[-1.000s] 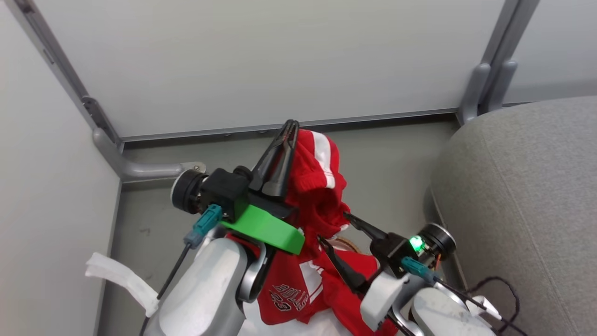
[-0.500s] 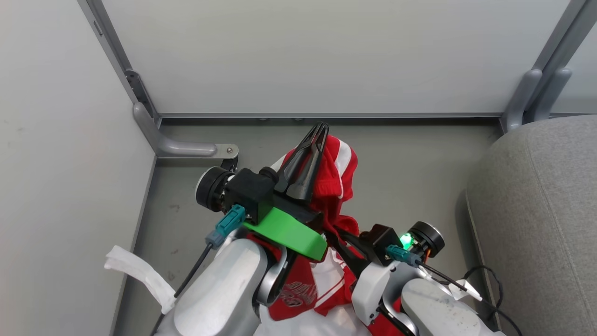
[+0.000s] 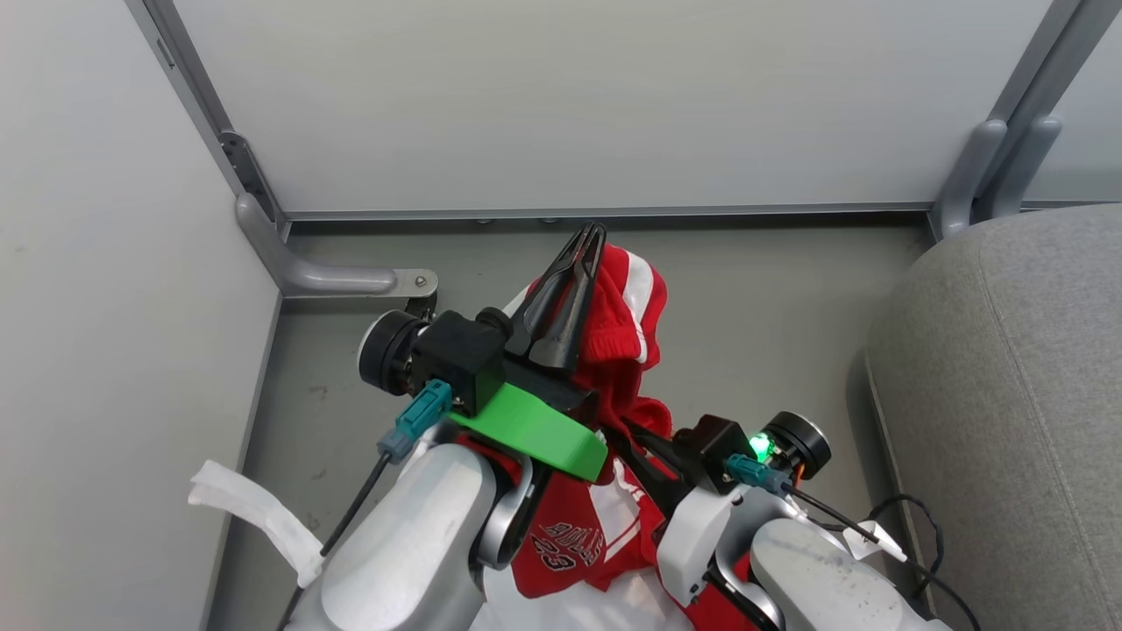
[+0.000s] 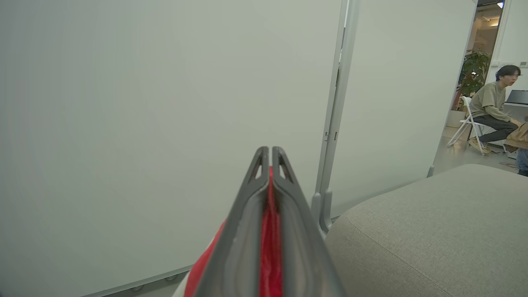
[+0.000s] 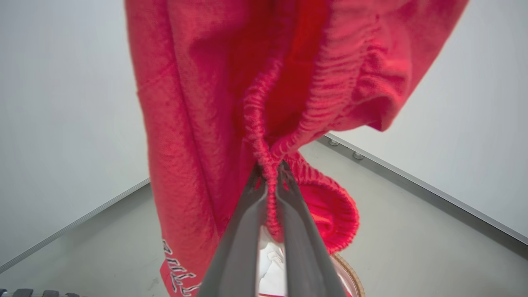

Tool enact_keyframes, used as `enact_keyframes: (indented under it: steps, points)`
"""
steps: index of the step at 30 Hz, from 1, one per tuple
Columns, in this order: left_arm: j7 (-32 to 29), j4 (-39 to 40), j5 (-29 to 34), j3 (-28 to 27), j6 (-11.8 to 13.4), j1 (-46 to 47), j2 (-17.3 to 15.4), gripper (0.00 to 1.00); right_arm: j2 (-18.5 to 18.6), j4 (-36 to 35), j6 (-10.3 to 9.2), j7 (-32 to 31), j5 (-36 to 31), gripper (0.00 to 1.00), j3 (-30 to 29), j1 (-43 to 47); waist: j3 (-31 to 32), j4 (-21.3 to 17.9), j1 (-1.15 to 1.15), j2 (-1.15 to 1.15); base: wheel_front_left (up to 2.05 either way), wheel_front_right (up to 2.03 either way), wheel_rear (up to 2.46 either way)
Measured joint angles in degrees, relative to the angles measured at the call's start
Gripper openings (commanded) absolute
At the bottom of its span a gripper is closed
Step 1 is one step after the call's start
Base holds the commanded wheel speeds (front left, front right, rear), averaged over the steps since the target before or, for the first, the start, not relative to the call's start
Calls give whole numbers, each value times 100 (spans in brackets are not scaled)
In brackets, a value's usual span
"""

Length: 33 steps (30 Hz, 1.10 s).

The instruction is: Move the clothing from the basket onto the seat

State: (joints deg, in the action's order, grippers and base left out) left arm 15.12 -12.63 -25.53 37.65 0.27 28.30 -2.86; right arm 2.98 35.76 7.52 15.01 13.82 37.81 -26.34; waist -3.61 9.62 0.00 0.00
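The clothing (image 3: 614,346) is soft red fabric with a broad white stripe near its top, a gathered elastic band, and white lettering on the lower part. It hangs in the air, bunched and drooping, left of the grey sofa (image 3: 1008,394) and apart from it. The left gripper (image 3: 589,235) is clamped on the top fold, a strip of red showing between its fingers. Lower and nearer, the right gripper (image 5: 269,173) is pinched on the elastic band. The basket (image 5: 353,277) shows its brown woven rim below.
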Motion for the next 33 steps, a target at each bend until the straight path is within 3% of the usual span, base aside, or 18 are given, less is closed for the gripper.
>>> enact_keyframes:
  steps: [9,10,11,20,33]
  points:
    - [0,-16,45,-73,-1,-1,0,0,-2,-101,0,0,16,0,-41,3,-11,-63,0,0,0,0,0]
    - [0,-24,86,-94,5,-1,0,24,-5,-121,0,0,16,0,-62,4,-12,-81,0,0,0,0,0]
    - [1,-66,105,-109,19,-3,1,100,-9,-165,0,0,16,0,-105,8,-13,-113,0,0,0,0,0]
    - [3,-428,621,-553,-31,-336,-2,100,-15,-776,1,-2,83,0,-367,361,-21,-802,0,0,0,0,0]
    - [3,-457,1329,-1321,-441,-808,8,100,71,-1556,1,-1,48,0,-1084,732,-200,-2554,0,0,0,0,0]
